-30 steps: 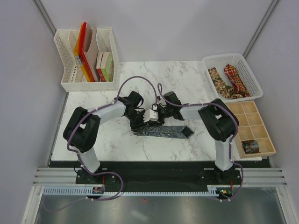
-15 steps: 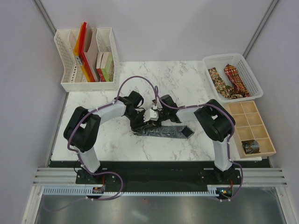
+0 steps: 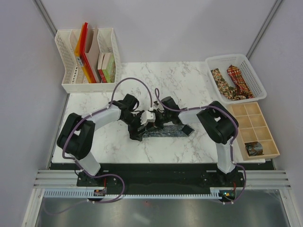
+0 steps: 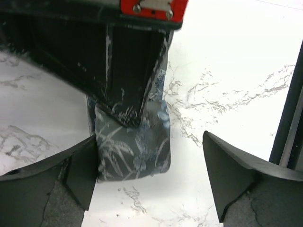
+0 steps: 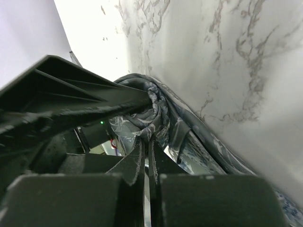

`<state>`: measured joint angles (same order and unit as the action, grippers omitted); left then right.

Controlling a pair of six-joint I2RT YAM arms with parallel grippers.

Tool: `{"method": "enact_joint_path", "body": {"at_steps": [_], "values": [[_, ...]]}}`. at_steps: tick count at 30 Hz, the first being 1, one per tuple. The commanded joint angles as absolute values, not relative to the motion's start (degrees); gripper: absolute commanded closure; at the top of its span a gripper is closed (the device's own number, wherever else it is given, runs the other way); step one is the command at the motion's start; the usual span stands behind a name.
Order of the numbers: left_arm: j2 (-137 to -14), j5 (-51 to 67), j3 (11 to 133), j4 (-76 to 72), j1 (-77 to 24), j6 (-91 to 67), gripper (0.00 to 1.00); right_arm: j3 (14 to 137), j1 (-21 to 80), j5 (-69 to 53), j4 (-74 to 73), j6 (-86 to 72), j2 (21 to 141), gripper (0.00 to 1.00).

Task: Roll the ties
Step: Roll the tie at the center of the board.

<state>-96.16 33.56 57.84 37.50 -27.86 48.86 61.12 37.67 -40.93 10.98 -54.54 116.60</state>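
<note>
The dark grey-green tie [image 3: 168,131] lies on the marble table, partly rolled at its left end. My right gripper [image 3: 155,122] is shut on the core of the roll; in the right wrist view its fingers [image 5: 137,156] pinch the coiled fabric [image 5: 151,111]. My left gripper [image 3: 137,127] is open around the roll's end [image 4: 135,149], which touches its left finger [image 4: 78,175] and stands apart from the right finger [image 4: 227,170]. The brown-gold tie [image 3: 218,80] and the red tie [image 3: 238,81] lie in the white basket [image 3: 246,64].
A wooden compartment box [image 3: 253,127] at the right edge holds one rolled tie [image 3: 253,149]. A white file rack [image 3: 71,85] with coloured folders and books stands at the back left. Bare marble lies left of and behind the arms.
The left arm has swung left and its gripper has opened wider at the roll's end. The tie's flat part looks shorter, its free end drawn slightly left.
</note>
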Motion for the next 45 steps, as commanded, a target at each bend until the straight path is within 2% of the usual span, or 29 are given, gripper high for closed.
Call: {"method": "enact_joint_path", "body": {"at_steps": [1, 5, 15, 21, 23, 25, 28, 30, 37, 42, 45], "values": [[-90.6, 35.3, 55.6, 34.8, -26.9, 50.4, 0.05, 58.1, 37.5, -34.8, 3.3, -49.4, 117.2, 1.0], [-87.3, 35.0, 54.1, 33.0, -26.4, 51.1, 0.0, 58.4, 36.4, -34.0, 2.8, -48.1, 118.3, 1.0], [-79.9, 36.7, 51.2, 31.2, -23.9, 51.2, 0.0, 58.7, 34.4, -33.5, 0.2, -43.8, 119.4, 1.0], [-78.0, 47.4, 53.3, 31.2, -17.2, 47.6, 0.0, 59.9, 33.2, -32.8, -2.5, -40.9, 121.0, 1.0], [-79.3, 47.5, 54.1, 32.2, -17.1, 49.3, 0.0, 60.4, 33.2, -32.6, -3.4, -40.3, 121.7, 1.0], [-80.4, 48.2, 54.9, 37.5, -17.2, 58.1, 0.0, 60.5, 33.2, -32.6, -3.4, -40.2, 122.4, 1.0], [-83.1, 41.8, 54.2, 38.2, -20.8, 64.3, 0.0, 60.9, 33.2, -32.3, -4.0, -39.9, 122.9, 1.0], [-84.3, 41.7, 53.4, 36.4, -21.5, 65.6, 0.0, 61.2, 33.3, -32.3, -4.4, -39.7, 123.0, 1.0], [-87.5, 35.5, 50.4, 24.3, -24.7, 64.2, 0.0, 62.0, 34.5, -33.0, -4.0, -40.0, 123.4, 1.0], [-90.7, 32.0, 50.0, 24.2, -26.5, 65.2, 0.01, 62.7, 36.2, -32.9, -2.1, -41.8, 124.4, 1.0], [-91.1, 30.4, 49.5, 25.3, -26.6, 64.8, 0.11, 63.0, 37.0, -33.0, -1.1, -43.3, 125.2, 1.0]]}}
